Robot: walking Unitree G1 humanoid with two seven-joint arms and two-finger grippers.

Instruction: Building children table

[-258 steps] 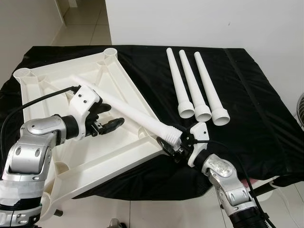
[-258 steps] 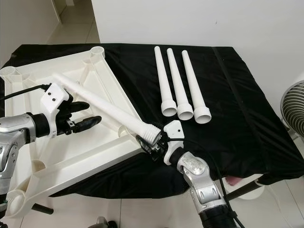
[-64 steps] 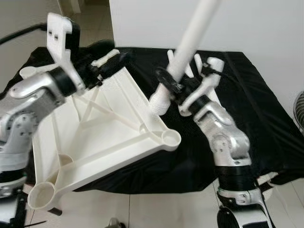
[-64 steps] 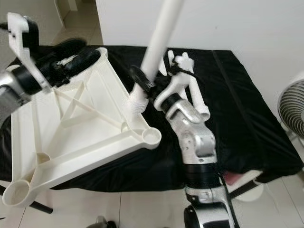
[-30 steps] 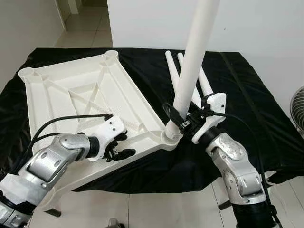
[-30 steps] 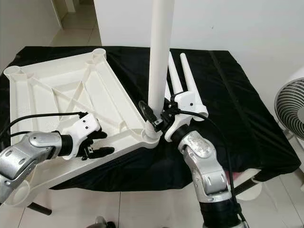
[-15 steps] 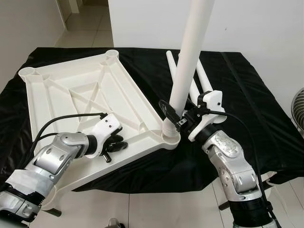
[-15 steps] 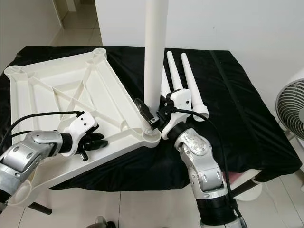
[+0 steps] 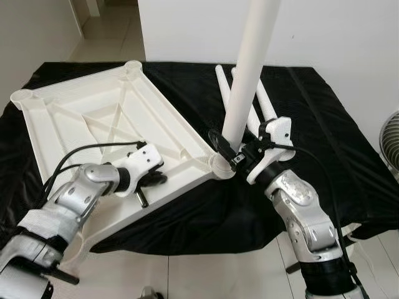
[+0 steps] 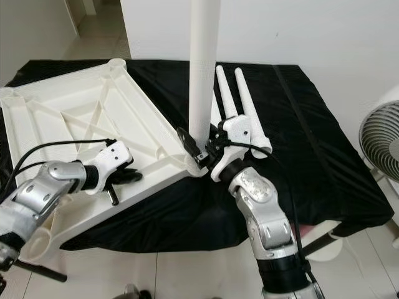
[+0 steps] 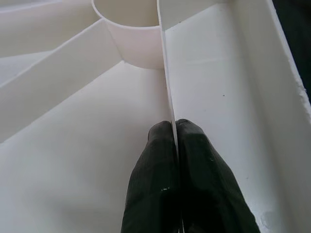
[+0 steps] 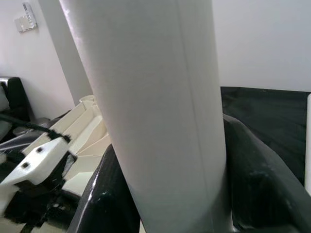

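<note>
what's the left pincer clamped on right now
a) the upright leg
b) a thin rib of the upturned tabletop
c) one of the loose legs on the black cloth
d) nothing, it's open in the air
b: in the left wrist view the left pincer has its fingers closed on either side of a thin rib of the upturned tabletop.

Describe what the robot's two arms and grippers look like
Both arms are jointed silver metal with white plastic wrist housings. The left gripper and right gripper each have two long black fingers. A thin black cable loops along each forearm, and pale tape wraps the left upper arm.
</note>
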